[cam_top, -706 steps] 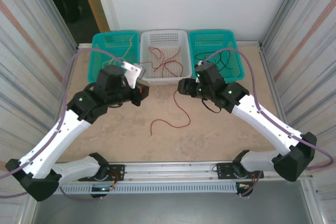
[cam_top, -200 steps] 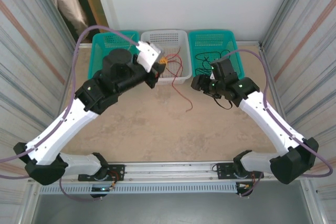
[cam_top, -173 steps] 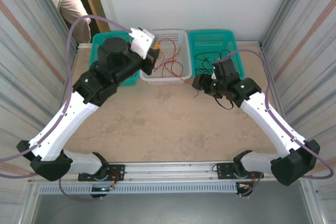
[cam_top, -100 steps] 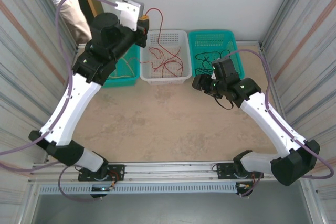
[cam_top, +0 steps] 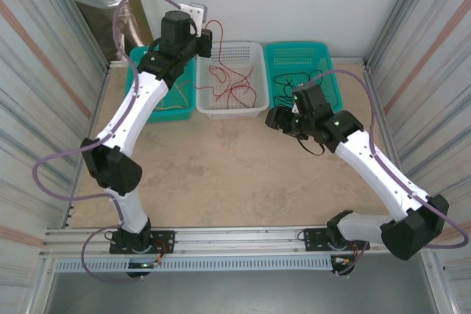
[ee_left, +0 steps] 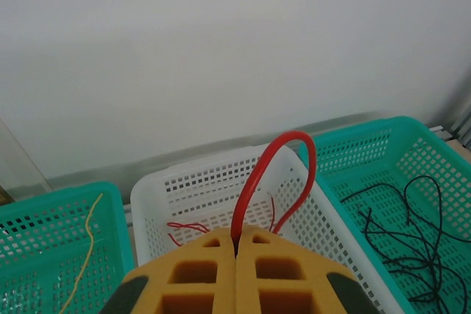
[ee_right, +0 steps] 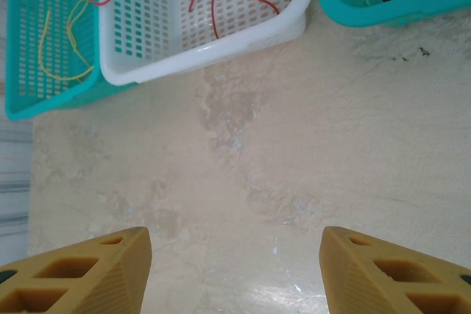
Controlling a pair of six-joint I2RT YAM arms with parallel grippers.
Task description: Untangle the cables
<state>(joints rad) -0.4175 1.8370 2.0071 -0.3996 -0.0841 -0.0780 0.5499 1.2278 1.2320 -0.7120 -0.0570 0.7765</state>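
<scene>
**Top external view.** The left gripper (cam_top: pixel 204 38) is raised above the far left corner of the white basket (cam_top: pixel 229 112), its jaws pressed shut on one end of a red cable (cam_top: pixel 215 23) that arcs down into that basket, where more red strands lie. The right gripper (cam_top: pixel 274 119) hovers well up, just off the white basket's near right corner, over the table (cam_top: pixel 221 182). Yellow cables (cam_top: pixel 174 98) lie in the teal basket (cam_top: pixel 147 56) to the white basket's left. Black cables (cam_top: pixel 294 82) lie in the second teal basket (cam_top: pixel 309 51) to its right.

**Left wrist view.** The closed fingers pinch the red cable, which rises in a tight loop and falls back toward the white basket directly below.

**Right wrist view.** The right jaws stand well apart with nothing between them. Bare tabletop lies beneath, on the white basket's near side.

**Progress (judgement).** The separation appears nearly complete, with each colour in its own basket. What seems left is to release the held red cable into the white basket.
</scene>
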